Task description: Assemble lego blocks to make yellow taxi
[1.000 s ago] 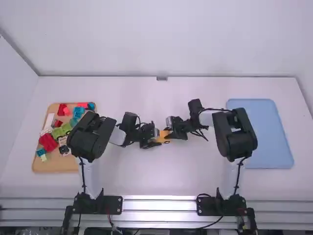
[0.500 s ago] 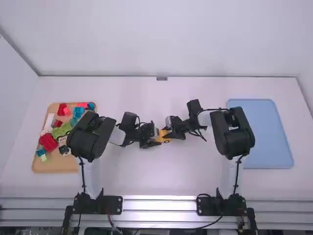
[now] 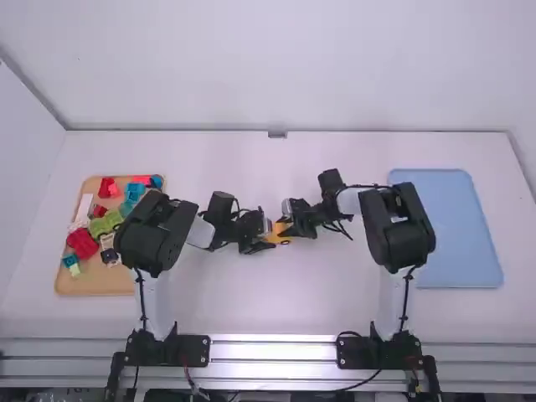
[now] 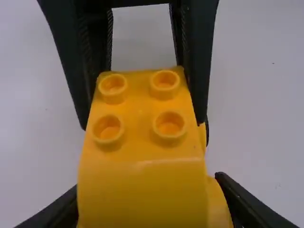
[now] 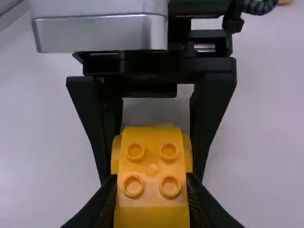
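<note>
In the high view, my left gripper and right gripper meet from opposite sides at a yellow block assembly mid-table. A small dark ring, perhaps a wheel, shows at its near side. The left wrist view has the left gripper shut on the yellow assembly, a curved piece with several top studs over a wider yellow part; the right fingers flank its far end. From the right wrist, the right gripper is shut on the studded yellow piece, with the left fingers beyond, along its sides. The underside is hidden.
A wooden tray holding several red, green, blue and white blocks lies at the left, partly under the left arm's elbow. The blue tray is at the right, beside the right arm. White table surface surrounds the grippers.
The right gripper and forearm have shifted slightly left, mostly in the first half second. My left arm looks the same, and the yellow assembly remains between the grippers.
</note>
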`<action>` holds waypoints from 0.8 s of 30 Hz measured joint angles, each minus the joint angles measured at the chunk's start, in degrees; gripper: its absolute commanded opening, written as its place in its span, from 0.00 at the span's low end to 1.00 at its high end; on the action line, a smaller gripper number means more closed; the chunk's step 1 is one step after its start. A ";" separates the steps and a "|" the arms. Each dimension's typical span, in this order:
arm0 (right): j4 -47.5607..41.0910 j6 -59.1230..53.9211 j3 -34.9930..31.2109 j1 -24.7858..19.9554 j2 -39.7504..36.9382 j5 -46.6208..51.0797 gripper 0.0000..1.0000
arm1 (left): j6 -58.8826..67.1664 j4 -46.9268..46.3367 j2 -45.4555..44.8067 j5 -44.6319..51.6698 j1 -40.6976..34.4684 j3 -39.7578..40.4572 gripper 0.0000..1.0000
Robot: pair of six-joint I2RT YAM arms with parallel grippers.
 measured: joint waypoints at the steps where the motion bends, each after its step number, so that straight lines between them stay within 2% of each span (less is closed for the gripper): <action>1: 0.00 -0.13 0.00 0.02 -0.04 0.07 0.12 | 0.00 -0.02 0.00 0.00 0.04 0.02 0.37; 9: -0.28 1.09 0.28 0.17 -0.07 0.63 0.12 | 0.02 -0.02 0.00 -0.02 0.09 0.02 0.36; 14: -6.38 1.55 3.72 1.44 -0.07 4.92 0.09 | -0.63 0.39 0.00 -0.07 0.13 0.00 0.35; 24: -8.39 0.81 5.25 3.76 -1.25 11.72 0.08 | -1.55 1.36 0.07 -0.26 0.61 -0.31 0.33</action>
